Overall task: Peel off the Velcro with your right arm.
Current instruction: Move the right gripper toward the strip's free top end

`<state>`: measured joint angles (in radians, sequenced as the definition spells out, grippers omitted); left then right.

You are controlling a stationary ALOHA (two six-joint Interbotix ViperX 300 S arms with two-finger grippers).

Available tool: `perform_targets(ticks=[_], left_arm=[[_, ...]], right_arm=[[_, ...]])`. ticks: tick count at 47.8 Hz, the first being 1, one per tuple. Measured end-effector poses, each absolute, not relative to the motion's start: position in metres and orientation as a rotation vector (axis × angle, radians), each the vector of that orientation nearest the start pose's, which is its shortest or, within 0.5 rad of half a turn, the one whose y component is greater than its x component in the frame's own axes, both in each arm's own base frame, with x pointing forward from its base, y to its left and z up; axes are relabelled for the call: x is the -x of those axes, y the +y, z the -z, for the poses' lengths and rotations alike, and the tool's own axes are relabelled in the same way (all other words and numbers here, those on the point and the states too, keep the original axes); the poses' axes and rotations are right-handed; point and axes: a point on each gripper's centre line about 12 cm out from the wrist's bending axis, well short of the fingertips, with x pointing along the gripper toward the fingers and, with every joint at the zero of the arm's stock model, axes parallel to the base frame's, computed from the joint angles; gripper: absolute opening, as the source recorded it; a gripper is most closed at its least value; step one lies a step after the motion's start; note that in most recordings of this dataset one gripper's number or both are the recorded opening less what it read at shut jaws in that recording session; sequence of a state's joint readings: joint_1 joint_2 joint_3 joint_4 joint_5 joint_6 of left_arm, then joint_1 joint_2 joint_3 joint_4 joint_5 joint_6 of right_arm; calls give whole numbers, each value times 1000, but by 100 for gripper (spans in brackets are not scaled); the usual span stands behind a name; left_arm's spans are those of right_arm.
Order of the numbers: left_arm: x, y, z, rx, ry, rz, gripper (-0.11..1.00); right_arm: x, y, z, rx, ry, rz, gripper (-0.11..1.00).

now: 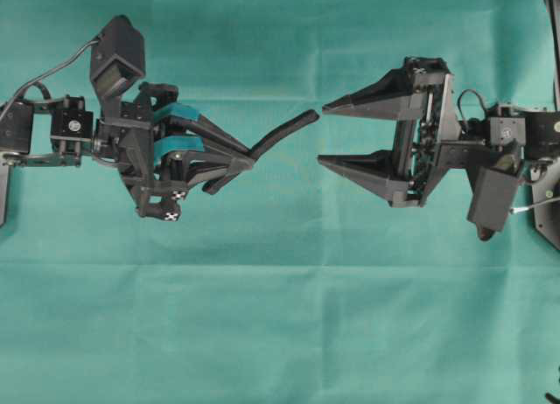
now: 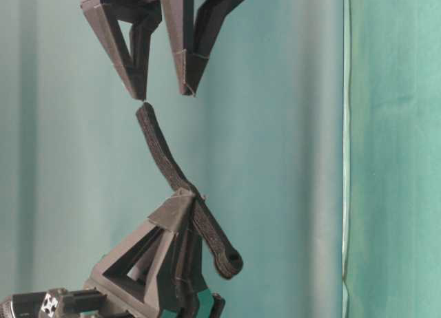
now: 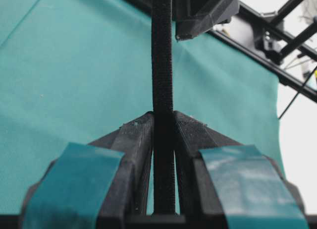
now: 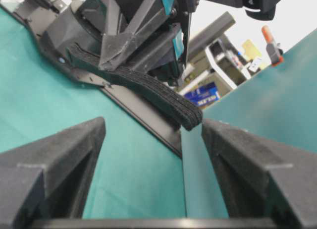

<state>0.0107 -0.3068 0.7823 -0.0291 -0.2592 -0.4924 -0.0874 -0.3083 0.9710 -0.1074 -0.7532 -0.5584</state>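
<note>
Left gripper (image 1: 248, 162) clamps Velcro (image 1: 284, 133); right gripper (image 1: 322, 133) spread.

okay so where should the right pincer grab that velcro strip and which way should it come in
Probably the free end of the Velcro, which sticks out past the left pincer that clamps its middle. That tip points at the open right pincer and sits just off its upper finger, so advance straight along the strip, shifted slightly so the tip falls between the fingers, then close.
</note>
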Motion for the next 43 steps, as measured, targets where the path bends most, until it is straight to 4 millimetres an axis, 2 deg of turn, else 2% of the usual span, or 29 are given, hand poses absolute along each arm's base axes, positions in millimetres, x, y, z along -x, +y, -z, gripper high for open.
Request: perform_targets(ticks=[14, 19, 29, 43], left_arm=[[-348, 5, -268, 517, 208, -74, 10], [-348, 5, -268, 519, 208, -74, 10], [-348, 5, -268, 519, 208, -74, 10], [-348, 5, -268, 519, 208, -74, 10]], right_arm=[[-320, -19, -257, 643, -92, 44, 42], [-322, -19, -256, 642, -95, 44, 39], [-324, -21, -255, 642, -94, 49, 27], [-324, -21, -254, 642, -91, 48, 25]])
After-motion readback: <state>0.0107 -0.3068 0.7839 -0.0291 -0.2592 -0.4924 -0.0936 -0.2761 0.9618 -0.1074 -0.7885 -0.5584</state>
